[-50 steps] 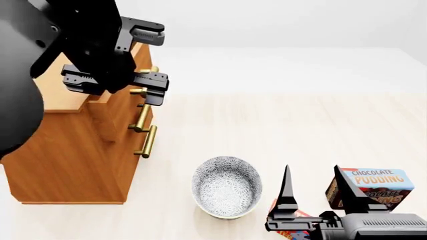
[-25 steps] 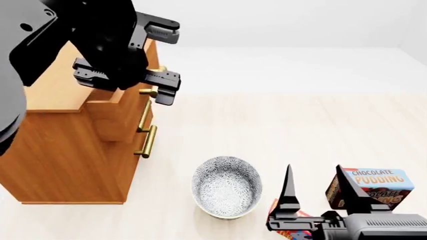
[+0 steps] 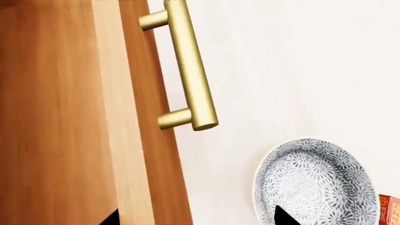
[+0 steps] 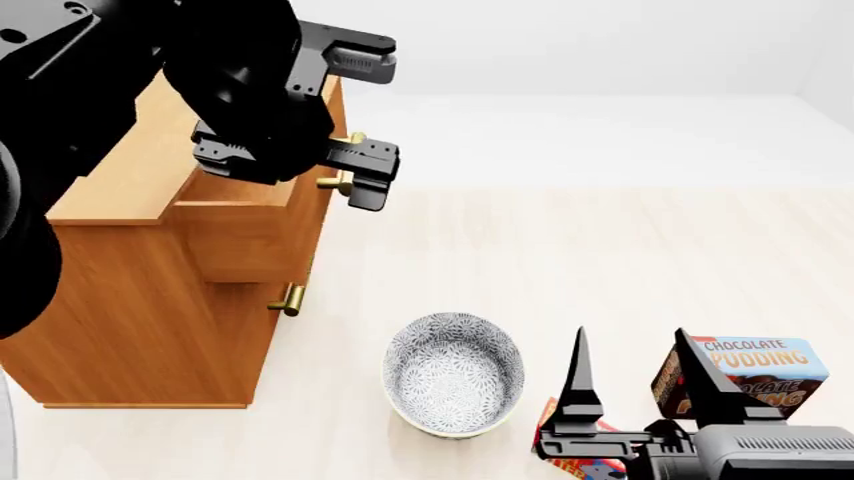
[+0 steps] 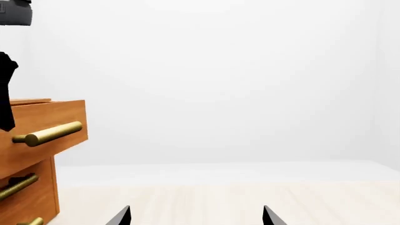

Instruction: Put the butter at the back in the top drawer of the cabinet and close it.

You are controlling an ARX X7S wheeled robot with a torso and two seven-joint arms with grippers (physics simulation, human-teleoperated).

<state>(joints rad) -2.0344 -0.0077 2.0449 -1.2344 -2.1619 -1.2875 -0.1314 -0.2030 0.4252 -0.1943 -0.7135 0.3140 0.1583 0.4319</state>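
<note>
Butter (image 4: 577,465): a small orange-red carton on the floor at the near edge of the head view, partly hidden under the right gripper (image 4: 635,352). Only a corner shows.
Handling: judged light and stiff, with smooth card faces that may slide. A pinch across its two long flat sides looks safest, squeezed gently so the card does not dent.
Right gripper: fingers spread wide, pointing away from the robot, holding nothing, just above the butter.
Left gripper (image 4: 367,120): fingers apart, empty, at the top drawer's (image 4: 254,230) front, near its handle (image 4: 336,182).
Top drawer: pulled out partway from the cabinet (image 4: 134,300). Its inside is hidden behind the left arm, so its contents cannot be told.
Bowl (image 4: 454,373): patterned white, on the floor between cabinet and butter, just beside the butter. Nothing lies in it.
Pudding box (image 4: 747,372): larger, brown and blue, upright near the butter on its right side.
Stage: drawer seemingly opened; butter not yet picked up.
</note>
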